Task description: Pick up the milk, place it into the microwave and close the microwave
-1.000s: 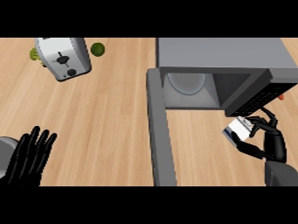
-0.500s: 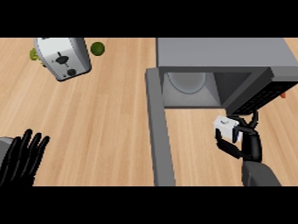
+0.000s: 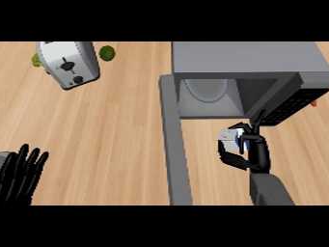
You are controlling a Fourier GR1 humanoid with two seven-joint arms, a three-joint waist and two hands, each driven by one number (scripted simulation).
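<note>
Wide wooden counter (image 3: 102, 135) fills the view, pale planks running top to bottom. Biggest thing on it is the grey microwave (image 3: 247, 59) at upper right, its cavity open toward us and the turntable plate (image 3: 206, 90) showing inside. The microwave door (image 3: 174, 144) is swung right out, a long grey bar running down toward the lower edge. Up at the top left sits a silver toaster (image 3: 68, 63), tilted, with a green lime just beside it, and something yellow-green peeking out on its far side.

Now the action: the right hand (image 3: 251, 153) is curled round the milk (image 3: 229, 137), a small white carton with a blue patch, held just in front of the cavity mouth, beside the control panel. The left hand (image 3: 19, 172) rests at the lower left edge, fingers straight and spread, holding nothing.

That carton looks light and stiff-sided, probably a bit crushable, so a grip across its flat sides looks best, and that appears to be the hold here.

Compared with a second ago, the carton has travelled left, away from the panel side and toward the opening, and the left hand has sunk lower in the corner. Door not yet closed.
</note>
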